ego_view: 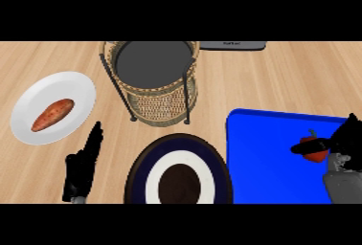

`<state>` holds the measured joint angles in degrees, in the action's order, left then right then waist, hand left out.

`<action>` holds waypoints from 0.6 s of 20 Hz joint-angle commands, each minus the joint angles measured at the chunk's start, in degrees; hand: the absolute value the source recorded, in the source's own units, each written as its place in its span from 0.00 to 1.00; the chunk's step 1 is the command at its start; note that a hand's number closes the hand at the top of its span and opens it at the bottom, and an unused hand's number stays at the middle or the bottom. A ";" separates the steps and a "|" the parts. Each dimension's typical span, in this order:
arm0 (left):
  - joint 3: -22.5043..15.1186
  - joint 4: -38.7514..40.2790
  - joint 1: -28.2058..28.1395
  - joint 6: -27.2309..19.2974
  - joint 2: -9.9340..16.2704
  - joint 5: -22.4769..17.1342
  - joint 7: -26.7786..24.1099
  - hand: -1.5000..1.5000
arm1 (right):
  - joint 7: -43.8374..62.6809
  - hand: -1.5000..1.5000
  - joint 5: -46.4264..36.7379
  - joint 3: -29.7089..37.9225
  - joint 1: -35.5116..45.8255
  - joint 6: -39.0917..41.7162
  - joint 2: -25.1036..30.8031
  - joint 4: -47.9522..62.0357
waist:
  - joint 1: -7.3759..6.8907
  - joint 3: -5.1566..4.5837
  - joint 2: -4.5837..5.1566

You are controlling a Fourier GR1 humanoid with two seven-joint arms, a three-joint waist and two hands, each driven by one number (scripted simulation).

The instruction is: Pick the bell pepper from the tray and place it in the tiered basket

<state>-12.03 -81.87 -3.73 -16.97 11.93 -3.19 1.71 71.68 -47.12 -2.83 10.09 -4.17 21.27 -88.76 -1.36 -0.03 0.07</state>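
Head view: one bell pepper (pixel 311 147), on one blue tray (pixel 272 158), pinched in the right hand's (pixel 344 139) curled fingers. One tiered basket (pixel 154 81), far left of them. Two plates. Left hand (pixel 83 165) upright, fingers straight.

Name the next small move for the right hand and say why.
Probably lift straight up: the right hand is curled round the red bell pepper, still low over the blue tray. The woven wicker tiered basket stands up and to the left, so height should come before crossing.
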 commanded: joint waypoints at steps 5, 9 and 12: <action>2.00 0.73 1.14 0.94 0.51 -1.20 1.03 0.50 | 13.25 0.00 0.50 3.41 4.41 10.54 -3.73 4.52 | 1.19 -0.08 -0.10; 0.27 -0.12 -0.50 -0.82 -1.30 0.37 1.46 0.50 | 11.28 0.00 1.04 7.06 7.10 12.57 -4.09 8.21 | 1.06 -0.03 -0.12; 0.39 2.87 -0.23 -1.07 -1.71 1.36 -0.88 0.50 | 13.51 0.00 -2.12 7.19 10.06 12.75 -6.77 10.04 | 0.94 -0.08 -0.01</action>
<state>-11.45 -81.02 -3.82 -17.55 10.95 -2.43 0.80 71.07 -47.59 3.71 16.30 3.40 16.56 -80.61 -0.48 0.06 -0.12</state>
